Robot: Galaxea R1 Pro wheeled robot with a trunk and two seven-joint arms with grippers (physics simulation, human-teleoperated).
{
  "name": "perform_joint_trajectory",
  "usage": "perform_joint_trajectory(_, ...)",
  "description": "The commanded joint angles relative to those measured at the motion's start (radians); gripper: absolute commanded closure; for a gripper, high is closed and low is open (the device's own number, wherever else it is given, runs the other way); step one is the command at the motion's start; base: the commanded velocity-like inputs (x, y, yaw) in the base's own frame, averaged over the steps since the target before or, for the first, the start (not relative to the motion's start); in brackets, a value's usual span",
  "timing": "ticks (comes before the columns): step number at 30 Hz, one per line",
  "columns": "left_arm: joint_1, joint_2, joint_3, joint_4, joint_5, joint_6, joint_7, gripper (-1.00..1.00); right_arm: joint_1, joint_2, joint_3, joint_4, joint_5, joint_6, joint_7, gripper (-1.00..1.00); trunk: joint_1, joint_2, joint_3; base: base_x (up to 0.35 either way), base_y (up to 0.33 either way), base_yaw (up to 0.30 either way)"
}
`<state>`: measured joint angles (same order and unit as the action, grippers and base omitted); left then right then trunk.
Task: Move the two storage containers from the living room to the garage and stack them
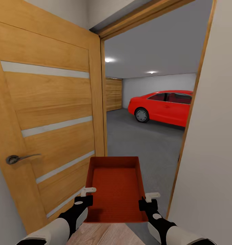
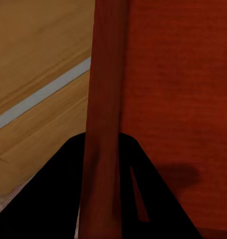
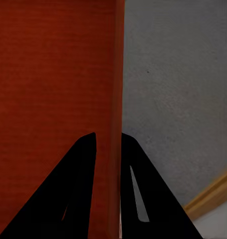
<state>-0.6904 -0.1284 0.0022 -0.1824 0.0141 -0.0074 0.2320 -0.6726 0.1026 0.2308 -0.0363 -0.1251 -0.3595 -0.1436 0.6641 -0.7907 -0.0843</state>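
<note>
An orange-red storage container (image 1: 116, 189) hangs level in front of me, held by both side walls at the doorway into the garage. My left gripper (image 1: 87, 199) is shut on its left wall (image 2: 101, 124), one finger inside and one outside. My right gripper (image 1: 145, 202) is shut on its right wall (image 3: 114, 99) the same way. The bin looks empty. Through the doorway I see the garage's dark grey concrete floor (image 1: 143, 139).
An open wooden door (image 1: 48, 119) with a metal handle (image 1: 17, 158) stands close on my left. The door frame (image 1: 191, 105) and a white wall (image 1: 214, 136) lie close on my right. A red car (image 1: 163, 106) is parked far inside the garage. Light wood planks (image 1: 102, 234) lie underfoot.
</note>
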Motion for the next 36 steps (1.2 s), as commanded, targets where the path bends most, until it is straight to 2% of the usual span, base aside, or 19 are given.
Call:
perform_joint_trajectory(1, -0.001, 0.049, 0.063, -0.015, 0.015, 0.0, 0.012, 1.0, 0.0, 0.0, -0.022, 0.001, -0.005, -0.003, -0.001, 1.0, 0.001, -0.001, -0.002, 0.237, 0.213, -0.004)
perform_joint_trajectory(7, -0.001, 0.049, 0.063, -0.013, 0.019, 0.0, 0.012, 1.0, -0.001, 0.0, -0.022, 0.001, -0.005, -0.003, -0.001, 1.0, 0.001, -0.001, -0.002, 0.241, 0.218, -0.067)
perform_joint_trajectory(25, -0.001, 0.049, 0.061, -0.016, 0.02, -0.001, 0.012, 1.0, -0.001, 0.0, -0.022, 0.001, -0.005, -0.003, -0.001, 1.0, 0.001, -0.001, -0.002, 0.243, 0.218, -0.243)
perform_joint_trajectory(36, -0.001, 0.049, 0.061, -0.017, 0.02, -0.002, 0.012, 1.0, -0.001, 0.0, -0.022, 0.001, -0.005, -0.003, -0.001, 1.0, 0.001, -0.001, -0.002, 0.045, 0.033, -0.253)
